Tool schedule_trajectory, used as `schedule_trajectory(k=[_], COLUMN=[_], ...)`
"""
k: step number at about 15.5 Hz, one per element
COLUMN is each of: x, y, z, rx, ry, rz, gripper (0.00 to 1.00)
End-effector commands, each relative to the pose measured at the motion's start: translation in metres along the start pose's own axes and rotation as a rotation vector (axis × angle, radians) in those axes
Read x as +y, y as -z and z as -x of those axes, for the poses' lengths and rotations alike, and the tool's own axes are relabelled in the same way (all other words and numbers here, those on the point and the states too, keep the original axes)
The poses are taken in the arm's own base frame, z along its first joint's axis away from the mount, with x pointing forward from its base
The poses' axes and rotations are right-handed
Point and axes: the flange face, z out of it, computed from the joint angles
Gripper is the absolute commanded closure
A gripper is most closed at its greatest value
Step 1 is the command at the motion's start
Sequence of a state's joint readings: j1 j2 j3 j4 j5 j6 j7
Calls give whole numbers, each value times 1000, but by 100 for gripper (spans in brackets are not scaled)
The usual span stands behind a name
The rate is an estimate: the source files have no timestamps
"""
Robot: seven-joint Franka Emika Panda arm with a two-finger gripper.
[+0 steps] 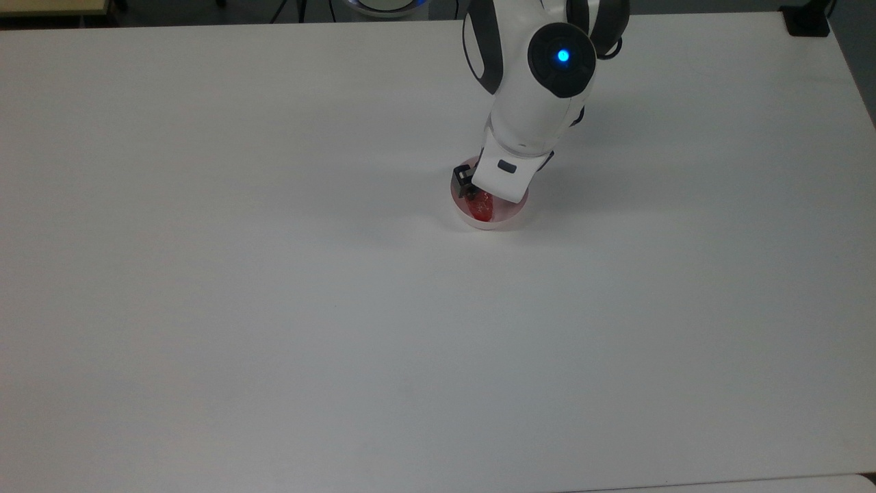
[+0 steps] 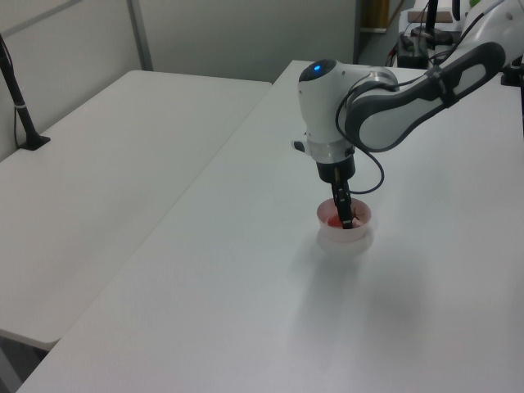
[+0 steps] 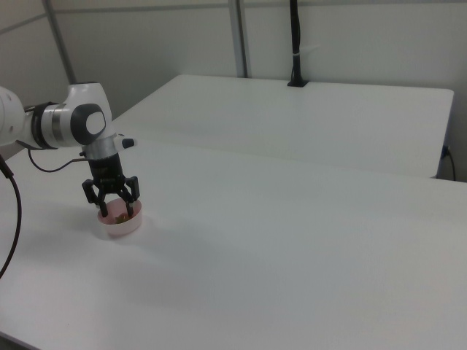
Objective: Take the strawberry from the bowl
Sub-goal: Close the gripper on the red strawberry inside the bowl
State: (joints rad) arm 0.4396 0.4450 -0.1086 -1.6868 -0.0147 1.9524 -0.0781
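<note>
The pale pink bowl (image 1: 489, 223) stands on the white table, right of centre in the top view. Inside it lies the red strawberry (image 1: 483, 206), partly covered by my white hand. My gripper (image 3: 117, 211) is lowered into the bowl (image 3: 121, 226) and stands open, one finger on each side of the strawberry (image 3: 118, 216). In the left view the dark fingers (image 2: 347, 214) reach down inside the bowl (image 2: 345, 238), with a bit of red showing beside them. I cannot tell whether the fingers touch the fruit.
A second white table (image 2: 106, 155) adjoins this one, with a black pole (image 3: 295, 44) standing on it. A black block (image 1: 807, 20) sits at the top view's far right corner. A dark cable (image 3: 11, 219) trails from the arm.
</note>
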Motion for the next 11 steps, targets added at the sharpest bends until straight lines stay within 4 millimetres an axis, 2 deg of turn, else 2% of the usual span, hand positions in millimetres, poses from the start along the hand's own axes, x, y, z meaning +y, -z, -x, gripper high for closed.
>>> schedule_trajectory(k=[1,5,10,11], x=[-6,-6,-6,-6], y=[-11,-22,-19,-18], z=[-4,-10,-10,-10], rx=[28,39,41,42], ry=[45,55,57,55], rz=[33,53,55,53], gripper=[31,35,60,61])
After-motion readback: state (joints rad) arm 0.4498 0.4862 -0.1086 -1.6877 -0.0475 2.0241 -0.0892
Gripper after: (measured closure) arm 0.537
